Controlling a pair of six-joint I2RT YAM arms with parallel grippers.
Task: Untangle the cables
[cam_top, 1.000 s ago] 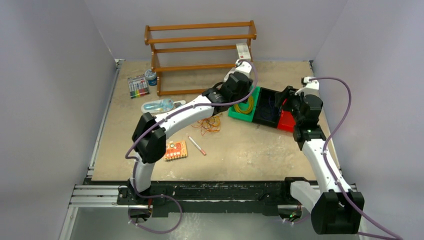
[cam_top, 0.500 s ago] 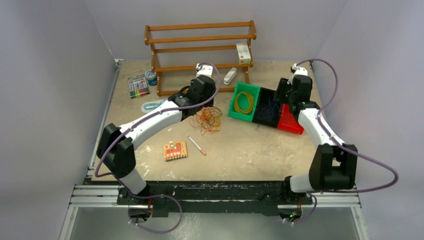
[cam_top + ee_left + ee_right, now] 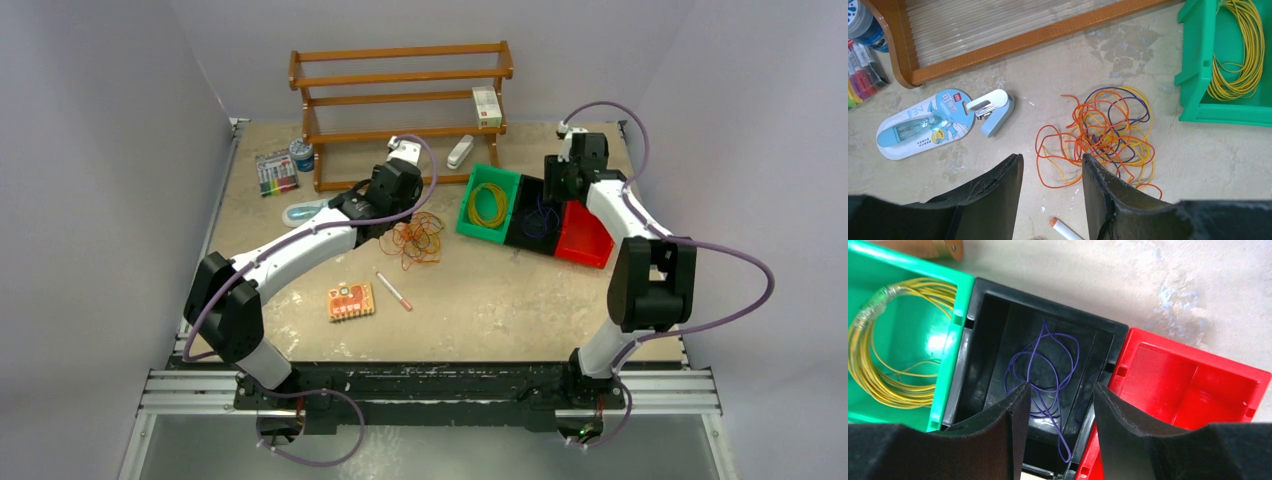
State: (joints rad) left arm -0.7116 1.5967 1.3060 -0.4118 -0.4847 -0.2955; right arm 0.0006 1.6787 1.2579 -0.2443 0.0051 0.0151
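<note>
The cables (image 3: 1103, 134) lie as a loose tangle of orange, yellow and dark blue loops on the table (image 3: 480, 300), seen from above as a small tangle (image 3: 417, 238). My left gripper (image 3: 1051, 160) hovers open just left of the tangle, with table, some orange loops and the pen's orange tip under its gap; from above, the left gripper (image 3: 392, 200) is at the tangle's upper left. My right gripper (image 3: 1060, 387) is open over the black bin (image 3: 988, 315), which holds a dark blue cable (image 3: 1048, 367). A yellow coil (image 3: 883, 365) lies in the green bin (image 3: 955, 335). From above, the right gripper (image 3: 556, 184) is over the black bin's back edge.
The red bin (image 3: 1193, 385) beside the black one holds nothing. A wooden rack (image 3: 400, 100) stands at the back with a small box (image 3: 486, 105). A stapler, a packaged blue item, a marker pack (image 3: 275, 172), an orange-tipped pen (image 3: 393, 288) and an orange card (image 3: 351, 300) lie around.
My left gripper has swung from over the green bin leftward to the tangle. My right arm has come down over the black bin.
</note>
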